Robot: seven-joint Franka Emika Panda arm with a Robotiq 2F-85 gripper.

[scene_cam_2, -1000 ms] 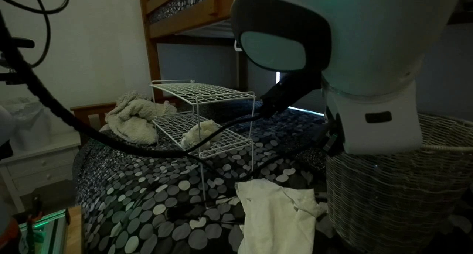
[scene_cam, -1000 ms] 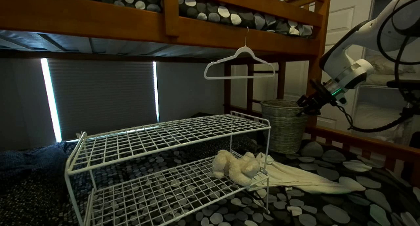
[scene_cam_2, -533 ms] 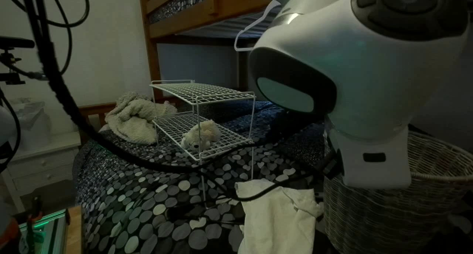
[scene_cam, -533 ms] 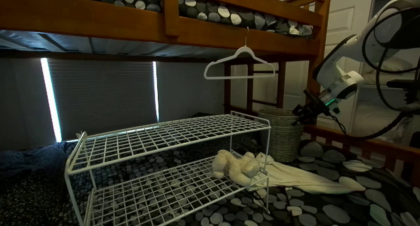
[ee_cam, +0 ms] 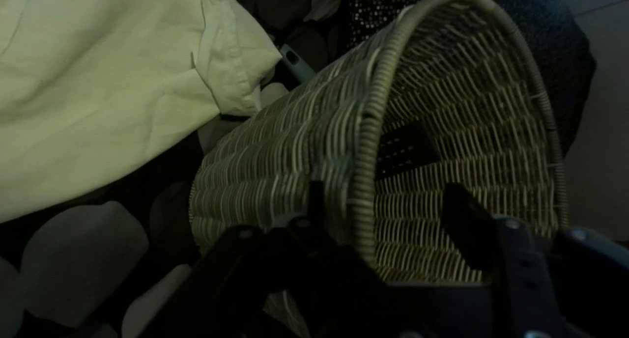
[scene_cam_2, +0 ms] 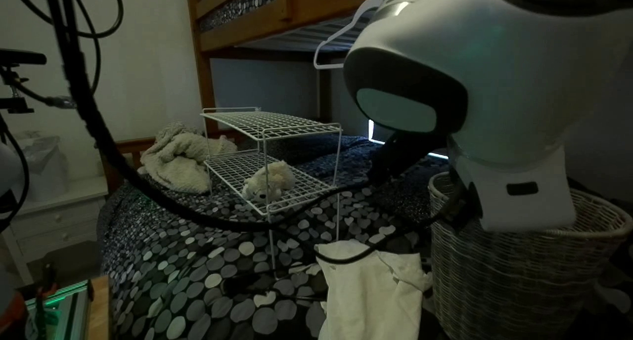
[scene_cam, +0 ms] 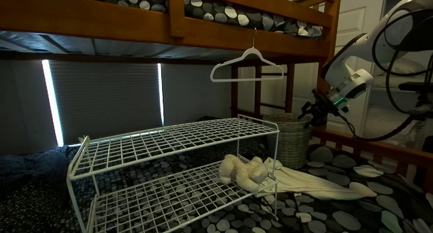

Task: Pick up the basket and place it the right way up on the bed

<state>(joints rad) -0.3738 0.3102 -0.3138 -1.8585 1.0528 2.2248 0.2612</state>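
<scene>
Wicker basket: round, grey-tan, wider at the rim. Stands right way up, mouth just below the jaws, base on the circle-print bedding of the bunk bed.
Robotiq gripper: black, pitched downward at the arm-side rim of the basket.
Jaws: spread wide, clasping nothing. In the wrist view one side stands outside the wicker wall, the other over the hollow, rim line in the gap. Contact with the weave hard to call in this light.
Panda arm: white, slanting down to the jaws; hides part of the basket in an exterior view.
Bed frame: brown wood, upper rail above the jaws, well apart from them.
Wire rack: white, two tiers, on the bedding, left of the jaws in both exterior views.
Stuffed animal: cream, lying on the rack's lower tier, lower than the jaws.
White cloth: seamed, spread on the bedding below the jaws, near the basket; upper left of the jaws in the wrist view.
Coat hanger: white, hooked on the upper rail, above and left of the jaws.
Fleece blanket: cream, bunched past the rack, well apart from the jaws.
Window blind: lowered, light at its edges, well left of the jaws.
</scene>
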